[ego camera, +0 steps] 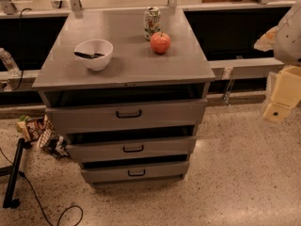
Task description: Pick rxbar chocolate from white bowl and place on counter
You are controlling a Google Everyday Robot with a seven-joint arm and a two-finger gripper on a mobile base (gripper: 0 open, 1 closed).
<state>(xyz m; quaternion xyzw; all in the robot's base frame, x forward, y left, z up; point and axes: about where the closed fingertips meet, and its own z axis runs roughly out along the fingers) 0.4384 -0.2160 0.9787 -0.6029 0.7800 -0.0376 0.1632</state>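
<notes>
The white bowl (94, 54) sits on the desk (136, 67), well left of the jaws, w/ the rxbar chocolate (88, 55) lying flat inside. The can (151, 21) & apple (160, 42) stand nearer the jaws. The arm (284, 91) hangs at far right, off the desk; the jaws are prob. there, open or closed can't be told. The robot should come down over the bowl, pinch the bar across its narrow width, then lift clear of the rim.
</notes>
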